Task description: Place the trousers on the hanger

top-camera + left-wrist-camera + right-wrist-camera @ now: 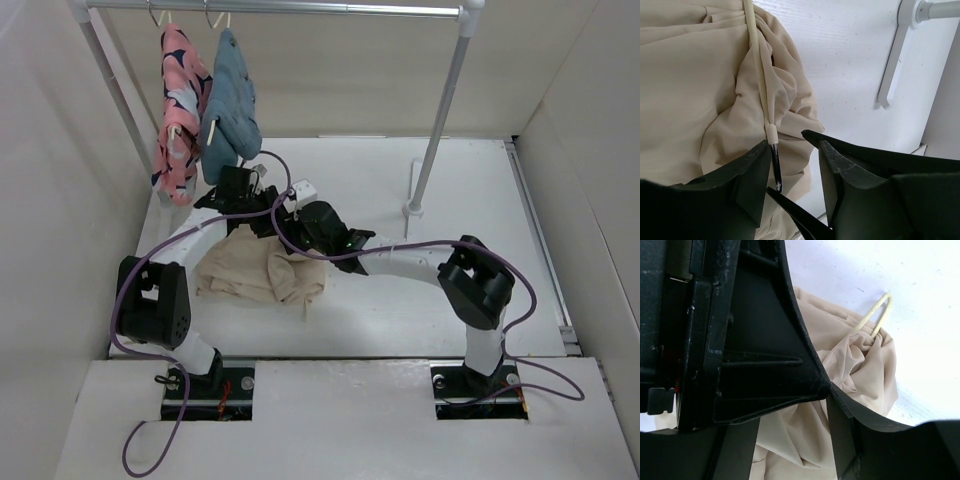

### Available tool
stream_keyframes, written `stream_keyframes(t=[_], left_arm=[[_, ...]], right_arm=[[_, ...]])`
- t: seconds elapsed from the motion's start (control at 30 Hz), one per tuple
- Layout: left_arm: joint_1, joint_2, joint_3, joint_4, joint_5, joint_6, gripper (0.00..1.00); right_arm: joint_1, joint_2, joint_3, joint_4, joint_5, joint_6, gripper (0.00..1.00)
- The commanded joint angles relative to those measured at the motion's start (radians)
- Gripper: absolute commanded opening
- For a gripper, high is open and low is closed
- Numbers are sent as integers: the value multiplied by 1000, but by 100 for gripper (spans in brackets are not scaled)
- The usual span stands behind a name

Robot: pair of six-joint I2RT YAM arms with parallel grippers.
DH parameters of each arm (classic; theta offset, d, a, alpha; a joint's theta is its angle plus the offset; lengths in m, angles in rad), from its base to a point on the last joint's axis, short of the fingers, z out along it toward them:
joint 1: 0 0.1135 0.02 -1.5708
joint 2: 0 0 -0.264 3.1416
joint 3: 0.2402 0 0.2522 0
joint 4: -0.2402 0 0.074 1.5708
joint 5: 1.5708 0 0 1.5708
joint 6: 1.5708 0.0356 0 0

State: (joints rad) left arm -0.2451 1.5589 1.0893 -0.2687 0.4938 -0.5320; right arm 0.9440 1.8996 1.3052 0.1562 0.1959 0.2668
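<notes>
The bench (400,300) is white, boxed in by pale walls (50,200). A grey rail (300,8) across the back carries a pink garment (180,110) and a blue one (228,100). The trousers (265,275) lie crumpled on the bench between my two arms, the heap stretched left to right. The hanger (759,75) lies on them, its thin bar running toward my left claw (787,142), dark hook end first, between fingers standing apart. My right claw (831,392) sits over the cloth, not gripping it.
</notes>
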Motion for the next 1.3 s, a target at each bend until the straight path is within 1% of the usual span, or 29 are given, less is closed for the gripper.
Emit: stream_keyframes(t=[0.0,0.2,0.27,0.47,0.63,0.77,0.9,1.03,1.07,1.13,1.27], left_arm=[[-20,-17,44,28,84,-2,40],[-20,-17,44,37,95,-2,40],[-20,-17,69,37,95,-2,42],[-20,-17,104,16,68,64,43],[-20,-17,93,16,45,86,43],[-20,-17,74,34,68,86,43],[-20,-17,64,34,86,86,43],[-20,-17,64,43,95,76,43],[-20,-17,55,43,95,76,43],[-20,-17,55,43,95,76,43],[-20,-17,46,43,86,76,43]], right_arm=[[10,33,58,26,-16,-20,58],[10,44,58,26,-27,-29,58],[10,44,58,26,-27,-38,58],[10,44,40,26,-18,-57,58],[10,44,40,17,-9,-78,58],[10,72,60,8,2,-78,58],[10,93,91,8,51,-78,58],[10,124,155,-32,109,-78,56],[10,124,166,-41,129,-63,52],[10,134,178,-52,154,-51,50],[10,159,203,-93,178,-41,37]])
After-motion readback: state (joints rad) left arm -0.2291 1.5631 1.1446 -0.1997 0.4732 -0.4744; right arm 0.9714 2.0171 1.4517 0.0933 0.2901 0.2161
